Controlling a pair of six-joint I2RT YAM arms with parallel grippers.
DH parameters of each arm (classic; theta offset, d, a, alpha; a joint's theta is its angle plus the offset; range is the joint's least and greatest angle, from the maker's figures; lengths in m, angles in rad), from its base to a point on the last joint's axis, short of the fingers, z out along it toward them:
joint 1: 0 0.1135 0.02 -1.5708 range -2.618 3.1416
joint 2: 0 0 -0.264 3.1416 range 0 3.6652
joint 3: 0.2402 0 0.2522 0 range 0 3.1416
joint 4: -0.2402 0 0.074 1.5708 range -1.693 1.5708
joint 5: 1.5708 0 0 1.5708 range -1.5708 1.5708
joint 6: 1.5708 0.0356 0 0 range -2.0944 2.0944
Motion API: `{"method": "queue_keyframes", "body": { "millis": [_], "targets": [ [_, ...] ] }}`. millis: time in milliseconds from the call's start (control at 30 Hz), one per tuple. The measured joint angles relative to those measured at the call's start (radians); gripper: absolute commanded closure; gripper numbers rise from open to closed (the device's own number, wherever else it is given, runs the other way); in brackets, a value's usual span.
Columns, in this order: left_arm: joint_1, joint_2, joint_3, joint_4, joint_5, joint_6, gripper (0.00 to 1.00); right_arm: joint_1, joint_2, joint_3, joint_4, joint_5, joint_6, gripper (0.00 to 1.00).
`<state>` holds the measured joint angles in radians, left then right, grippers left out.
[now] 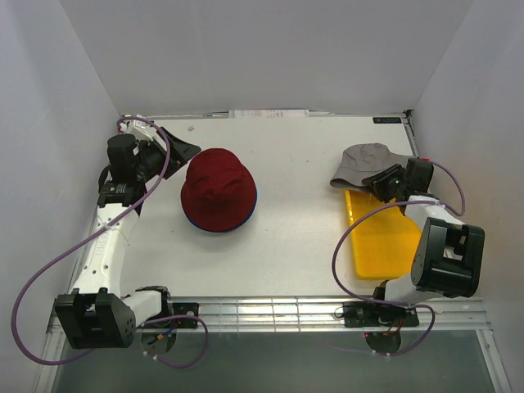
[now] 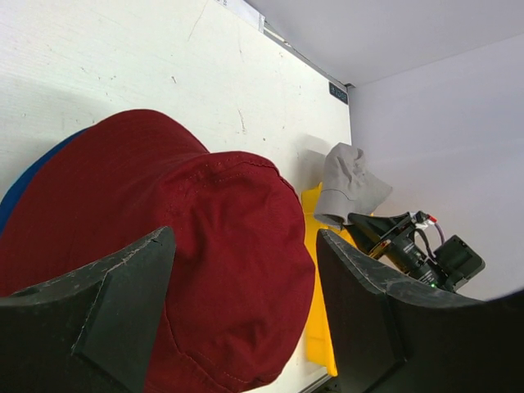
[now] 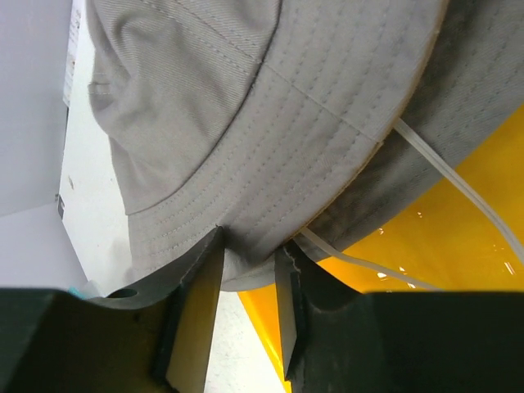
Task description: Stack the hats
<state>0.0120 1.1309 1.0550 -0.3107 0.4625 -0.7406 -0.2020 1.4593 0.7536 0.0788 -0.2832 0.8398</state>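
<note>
At upper right of the top view, your right gripper [image 1: 383, 182] was closing on the near brim of the grey hat [image 1: 367, 159], over the far end of the yellow tray [image 1: 385, 241]. The dark red hat [image 1: 218, 195] topping the stack lay well apart leftward, with nothing between. Your left gripper [image 1: 182, 151] stood open beside that stack.

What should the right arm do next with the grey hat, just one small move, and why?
Once its fingers have closed, probably lift the grey hat a little, straight up off the yellow tray. The right gripper has its fingers closing on the hat's brim edge. The dark red hat, which it should go onto, sits well off to the left, so the brim needs to clear the tray first.
</note>
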Motion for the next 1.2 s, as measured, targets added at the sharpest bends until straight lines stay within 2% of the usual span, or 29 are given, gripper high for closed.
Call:
{"method": "queue_keyframes", "body": {
  "millis": [167,267,567,633,867,967,1200],
  "targets": [
    [0.000,0.000,0.000,0.000,-0.002,0.000,0.21,-0.005,0.017,0.000,0.001,-0.005,0.010,0.64],
    [0.000,0.000,0.000,0.000,-0.002,0.000,0.21,-0.006,0.017,0.000,0.007,-0.006,0.019,0.57],
    [0.000,0.000,0.000,0.000,-0.002,0.000,0.21,-0.006,0.000,-0.050,0.096,-0.006,0.071,0.57],
    [0.000,0.000,0.000,0.000,-0.003,0.000,0.21,-0.006,0.000,-0.055,0.119,-0.006,0.079,0.60],
    [0.000,0.000,-0.002,-0.003,-0.003,0.000,0.21,-0.006,-0.002,-0.084,0.163,0.000,0.102,0.85],
    [0.000,0.000,-0.002,-0.003,-0.006,0.001,0.21,-0.006,-0.011,-0.084,0.168,0.002,0.102,0.92],
    [0.000,0.000,-0.002,-0.004,-0.010,0.003,0.20,-0.006,-0.066,-0.067,0.132,-0.002,0.094,0.92]
  ]
}}
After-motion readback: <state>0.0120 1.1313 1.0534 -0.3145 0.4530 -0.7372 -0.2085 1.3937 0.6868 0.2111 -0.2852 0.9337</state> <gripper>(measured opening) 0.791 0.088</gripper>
